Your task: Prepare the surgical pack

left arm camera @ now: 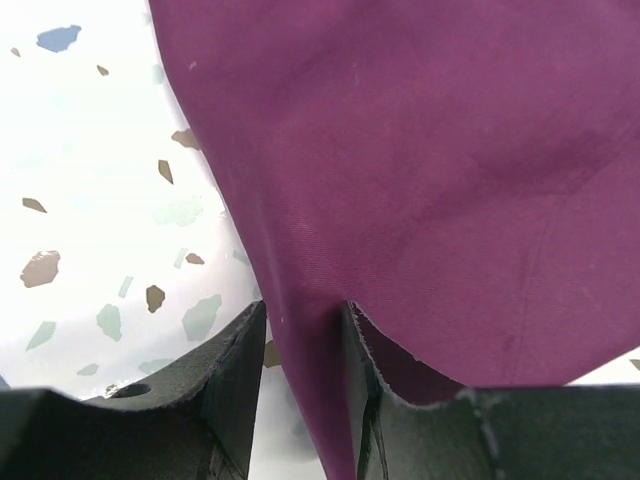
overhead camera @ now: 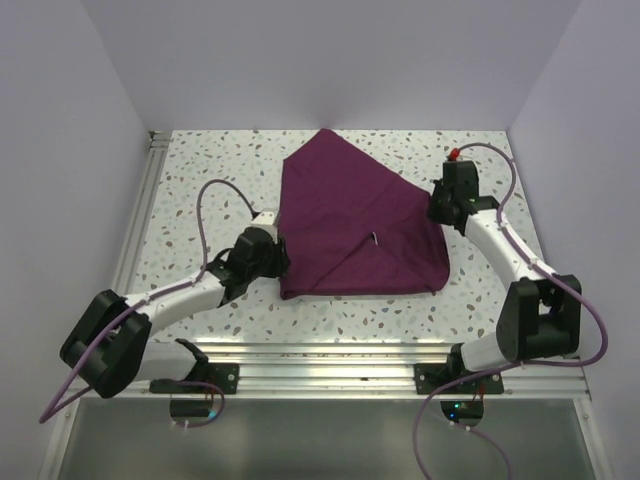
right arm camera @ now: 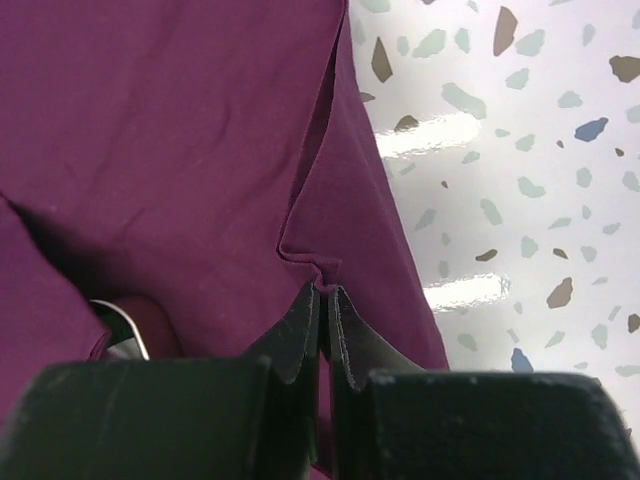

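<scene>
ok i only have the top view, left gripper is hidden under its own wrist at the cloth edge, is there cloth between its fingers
Observer: Yes. The left wrist view shows a fold of the cloth running down between the fingers of the left gripper. They stand apart, with a sliver of gap on one side, so it is not clamped.
Operator: and the right one
Observer: The right gripper is shut on the cloth's edge, and the fabric puckers at its tips.
Operator: anything tucked in there
Observer: In the right wrist view a small pale thing peeks from a fold. I cannot tell what it is.
</scene>
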Robot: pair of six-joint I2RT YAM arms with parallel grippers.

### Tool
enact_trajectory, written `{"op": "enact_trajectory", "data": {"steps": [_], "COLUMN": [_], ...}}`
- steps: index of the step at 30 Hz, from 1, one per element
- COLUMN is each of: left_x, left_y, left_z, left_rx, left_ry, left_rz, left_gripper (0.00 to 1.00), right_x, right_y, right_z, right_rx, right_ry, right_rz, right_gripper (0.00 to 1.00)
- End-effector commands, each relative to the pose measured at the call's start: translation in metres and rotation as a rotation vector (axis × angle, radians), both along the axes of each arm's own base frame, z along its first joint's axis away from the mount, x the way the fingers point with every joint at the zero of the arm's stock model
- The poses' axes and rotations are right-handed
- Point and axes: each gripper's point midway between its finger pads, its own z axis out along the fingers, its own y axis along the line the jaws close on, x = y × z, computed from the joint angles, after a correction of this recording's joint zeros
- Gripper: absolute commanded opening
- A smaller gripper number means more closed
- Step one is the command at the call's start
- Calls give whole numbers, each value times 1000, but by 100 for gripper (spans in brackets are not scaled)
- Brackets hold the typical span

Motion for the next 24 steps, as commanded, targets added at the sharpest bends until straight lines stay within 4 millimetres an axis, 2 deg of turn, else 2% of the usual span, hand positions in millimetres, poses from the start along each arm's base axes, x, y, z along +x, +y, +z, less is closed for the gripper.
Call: {"op": "enact_trajectory", "data": {"steps": [1, 5, 10, 11, 12, 14, 16, 17, 18, 19, 20, 21, 22, 23, 24], "left_x": [17, 21, 23, 23, 23, 23, 23, 23, 23, 22, 23, 22, 22, 23, 22], "left_y": [-11, -12, -13, -12, -11, -10, -10, -9, -8, -8, -7, -7, -7, -6, -6], "left_z": [7, -2, -3, -2, -3, -2, -2, -2, -1, 0, 1, 1, 0, 1, 0], "left_rx": [-12, 17, 27, 30, 34, 37, 39, 39, 41, 40, 40, 42, 49, 50, 56], "left_ry": [-28, -4, -9, -12, -12, -18, -20, -23, -25, -30, -37, -38, -41, -45, -45], "left_rz": [-18, -20, -24, -22, -23, -21, -21, -19, -17, -18, -17, -21, -26, -25, -28], "left_gripper": [40, 36, 26, 24, 22, 21, 20, 20, 20, 19, 19, 18, 18, 17, 17], "right_x": [4, 1, 2, 2, 5, 13, 13, 20, 16, 18, 23, 16, 18, 20, 14], "right_y": [18, 35, 79, 87, 104, 126, 159, 175, 200, 216, 235, 260, 274, 290, 311], "right_z": [32, 40, 50, 43, 52, 54, 56, 57, 58, 61, 57, 57, 55, 62, 47], "right_rx": [17, 38, 83, 81, 86, 116, 151, 170, 197, 219, 230, 254, 264, 288, 300], "right_ry": [-55, -56, -59, -32, -50, -51, -57, -68, -70, -88, -85, -79, -85, -103, -73], "right_rz": [63, 109, 186, 194, 221, 231, 263, 277, 305, 321, 340, 366, 375, 388, 404], "right_gripper": [0, 0, 0, 0, 0, 0, 0, 0, 0, 0, 0, 0, 0, 0, 0]}}
